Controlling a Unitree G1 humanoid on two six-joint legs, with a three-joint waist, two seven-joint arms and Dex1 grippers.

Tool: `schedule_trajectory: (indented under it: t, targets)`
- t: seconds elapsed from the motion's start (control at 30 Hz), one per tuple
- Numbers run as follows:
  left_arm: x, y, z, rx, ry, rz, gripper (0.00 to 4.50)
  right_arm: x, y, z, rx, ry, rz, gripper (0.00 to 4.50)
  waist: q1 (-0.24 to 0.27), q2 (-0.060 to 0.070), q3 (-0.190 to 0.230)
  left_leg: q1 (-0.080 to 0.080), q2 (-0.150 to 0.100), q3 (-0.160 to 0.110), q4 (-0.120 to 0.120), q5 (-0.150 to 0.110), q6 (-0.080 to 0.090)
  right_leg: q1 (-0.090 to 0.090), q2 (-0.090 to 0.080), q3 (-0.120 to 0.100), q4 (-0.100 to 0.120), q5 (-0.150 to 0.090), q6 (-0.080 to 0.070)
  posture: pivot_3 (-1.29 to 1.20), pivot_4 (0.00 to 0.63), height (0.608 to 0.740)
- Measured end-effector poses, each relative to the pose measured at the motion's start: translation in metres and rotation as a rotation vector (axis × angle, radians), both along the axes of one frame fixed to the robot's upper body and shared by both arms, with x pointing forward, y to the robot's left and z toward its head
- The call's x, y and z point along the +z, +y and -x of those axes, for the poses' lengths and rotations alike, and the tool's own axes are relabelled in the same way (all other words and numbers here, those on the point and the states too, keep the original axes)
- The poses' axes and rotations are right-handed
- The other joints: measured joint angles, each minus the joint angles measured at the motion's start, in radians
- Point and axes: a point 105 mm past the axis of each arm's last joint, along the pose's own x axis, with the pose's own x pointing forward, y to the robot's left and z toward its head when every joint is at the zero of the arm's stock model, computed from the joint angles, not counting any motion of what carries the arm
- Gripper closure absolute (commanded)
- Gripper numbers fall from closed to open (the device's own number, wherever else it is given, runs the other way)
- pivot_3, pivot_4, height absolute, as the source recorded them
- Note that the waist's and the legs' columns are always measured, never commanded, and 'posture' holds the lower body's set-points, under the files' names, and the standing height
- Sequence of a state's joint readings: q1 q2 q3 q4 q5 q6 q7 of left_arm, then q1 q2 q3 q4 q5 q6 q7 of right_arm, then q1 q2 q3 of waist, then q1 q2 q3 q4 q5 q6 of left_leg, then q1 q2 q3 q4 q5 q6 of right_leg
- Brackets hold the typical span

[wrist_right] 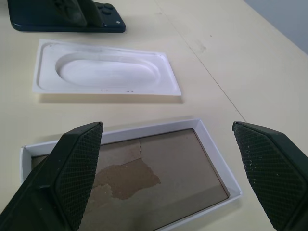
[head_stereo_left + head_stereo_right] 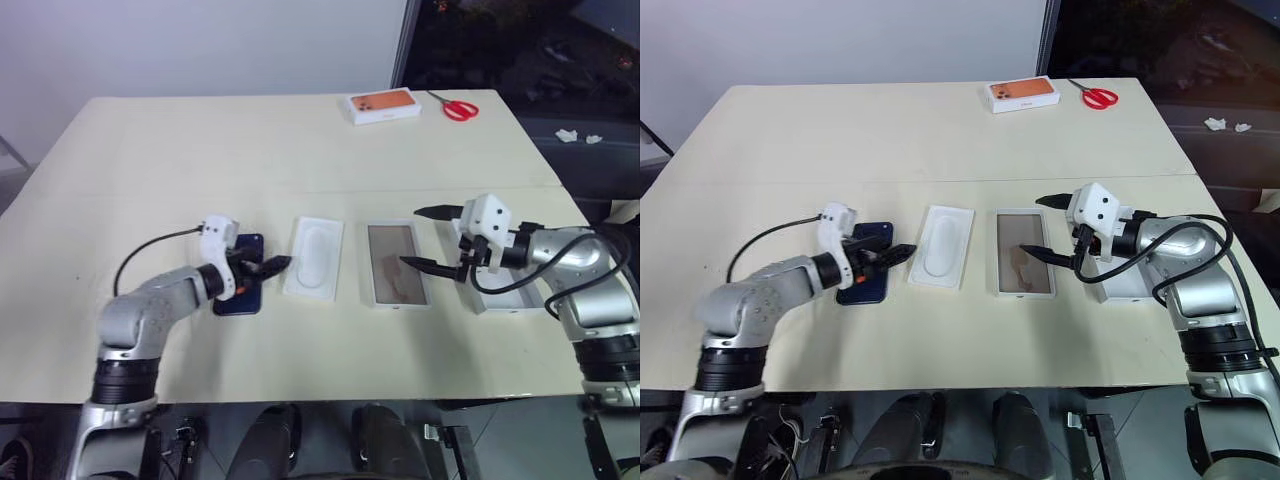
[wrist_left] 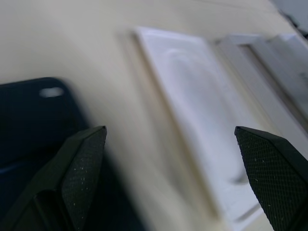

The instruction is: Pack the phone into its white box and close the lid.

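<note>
The phone [image 2: 238,300], dark navy, lies flat on the table at the left, with its camera corner toward the far side. My left gripper [image 2: 270,265] hovers over its right edge, open and empty. To the right lie a white moulded insert [image 2: 313,257] and then the white box [image 2: 397,300], open, with a brown bottom showing. My right gripper [image 2: 410,237] stands open and empty just above the box's right rim, pointing left. In the right wrist view, the box [image 1: 211,144] lies between that gripper's fingers, with the insert [image 1: 103,72] and the phone [image 1: 29,24] beyond.
A second white box piece [image 2: 500,300] lies under my right forearm. A box printed with an orange phone [image 2: 382,105] and red scissors [image 2: 458,107] sit at the table's far edge. The table's right edge is close to my right arm.
</note>
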State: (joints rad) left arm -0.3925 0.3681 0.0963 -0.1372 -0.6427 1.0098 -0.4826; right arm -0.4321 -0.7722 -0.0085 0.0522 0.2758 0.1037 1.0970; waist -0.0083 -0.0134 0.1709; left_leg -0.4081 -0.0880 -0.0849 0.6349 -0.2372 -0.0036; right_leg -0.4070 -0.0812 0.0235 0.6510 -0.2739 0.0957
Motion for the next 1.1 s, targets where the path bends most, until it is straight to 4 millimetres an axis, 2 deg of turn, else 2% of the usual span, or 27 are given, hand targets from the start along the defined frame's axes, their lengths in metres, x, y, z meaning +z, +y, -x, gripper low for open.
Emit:
schedule_trajectory:
  t: [0.1, 0.23, 0.67, 0.77, 0.93, 1.0, 1.1]
  targets:
    - [-0.006, -0.014, 0.001, -0.015, 0.055, 0.031, 0.02, -0.002, -0.001, 0.0, -0.006, 0.002, 0.005, 0.0, -0.003, 0.0, 0.0, 0.0, 0.0, 0.0, 0.0, 0.0, 0.0, 0.0, 0.001, 0.0, 0.001, 0.0, 0.0, 0.0, 0.15, 0.74]
    - [-0.001, -0.023, 0.0, -0.034, 0.119, 0.098, 0.02, -0.007, -0.001, 0.001, -0.016, 0.012, 0.007, 0.0, -0.003, 0.0, 0.0, 0.0, 0.0, 0.0, 0.0, 0.0, 0.0, 0.0, 0.001, 0.0, 0.001, 0.0, 0.0, 0.0, 0.15, 0.74]
    - [-0.002, -0.027, -0.009, -0.009, 0.263, 0.278, 0.02, -0.007, -0.001, 0.0, -0.021, 0.008, 0.002, 0.0, 0.002, 0.0, 0.0, 0.0, 0.0, 0.0, 0.002, 0.001, -0.002, 0.001, 0.0, -0.001, 0.001, 0.0, 0.0, 0.0, 0.15, 0.74]
    - [-0.005, -0.025, -0.009, 0.008, 0.294, 0.304, 0.92, -0.007, -0.001, 0.0, -0.022, 0.007, 0.001, 0.0, 0.001, 0.0, 0.0, 0.0, 0.0, 0.0, 0.002, 0.001, -0.003, 0.001, 0.0, -0.001, 0.001, 0.0, 0.0, 0.0, 0.15, 0.74]
    - [-0.017, -0.026, -0.006, 0.025, 0.377, 0.326, 3.4, -0.006, 0.0, -0.001, -0.025, 0.002, 0.001, 0.0, 0.001, 0.0, 0.0, 0.0, 0.0, 0.0, 0.002, 0.002, -0.003, 0.001, 0.0, -0.001, 0.001, 0.0, 0.0, 0.0, 0.15, 0.74]
    - [-0.011, -0.028, -0.006, 0.014, 0.365, 0.343, 4.44, -0.006, 0.0, 0.0, -0.024, -0.001, 0.001, 0.0, 0.001, 0.0, -0.001, 0.001, 0.0, 0.0, 0.002, 0.002, -0.003, 0.002, 0.0, -0.001, 0.001, 0.0, 0.0, 0.0, 0.15, 0.74]
    - [-0.009, -0.028, -0.006, 0.025, 0.359, 0.357, 4.48, -0.006, 0.0, 0.0, -0.025, -0.001, 0.001, 0.0, 0.0, 0.0, -0.001, 0.002, 0.0, 0.0, 0.002, 0.001, -0.002, 0.003, 0.001, -0.001, 0.001, 0.0, 0.0, 0.0, 0.15, 0.74]
